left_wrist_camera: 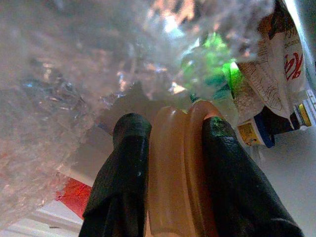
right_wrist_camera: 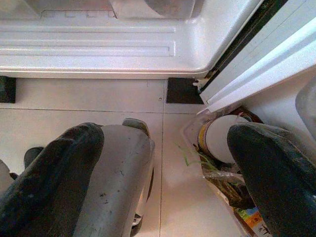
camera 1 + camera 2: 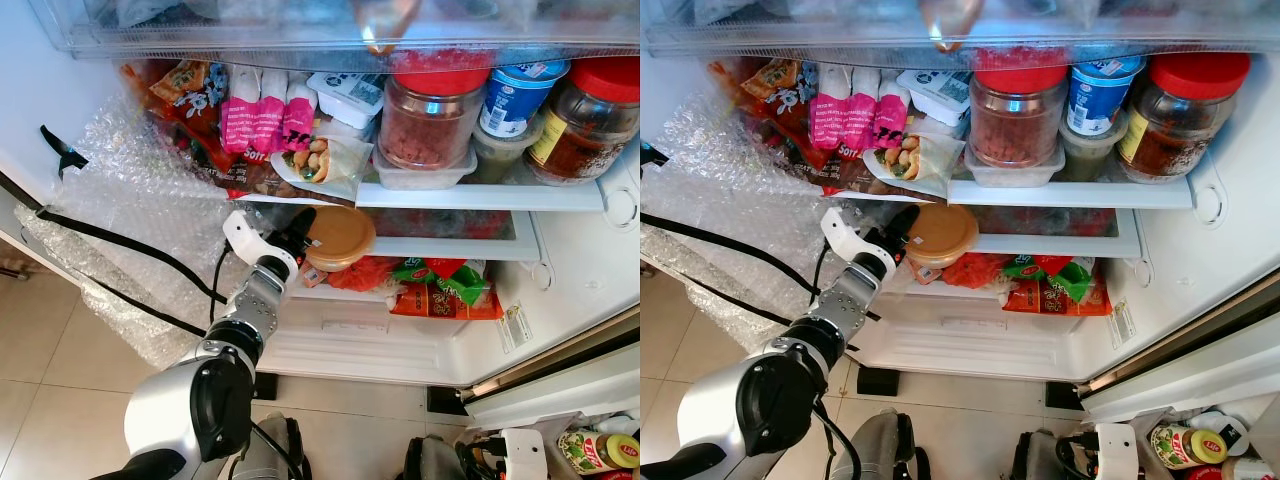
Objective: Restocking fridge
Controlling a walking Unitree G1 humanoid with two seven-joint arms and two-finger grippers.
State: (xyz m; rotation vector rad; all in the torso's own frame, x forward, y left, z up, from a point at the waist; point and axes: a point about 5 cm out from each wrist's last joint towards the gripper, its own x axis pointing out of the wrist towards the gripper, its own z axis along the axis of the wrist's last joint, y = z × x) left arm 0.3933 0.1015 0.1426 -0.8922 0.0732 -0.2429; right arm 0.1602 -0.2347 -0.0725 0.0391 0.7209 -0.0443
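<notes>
- Two fingers of my left gripper (image 3: 303, 232) pinched the tan lidded tub (image 3: 340, 236) at the lower shelf (image 3: 440, 247).
- I judged a level push inward best.
- My right gripper (image 2: 163, 173) hung spread, idle.

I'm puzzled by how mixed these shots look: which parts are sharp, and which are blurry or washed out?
Left eye view: bright and sharp, with the red-lidded glass jar crisp and the white fridge wall nearly washed out. Left wrist view: the crinkled clear plastic wrap is a soft glare-streaked blur, though the left gripper clamping the tan round plastic lid is clearer. Right wrist view: the black fingers look blurred, the floor evenly lit.
</notes>
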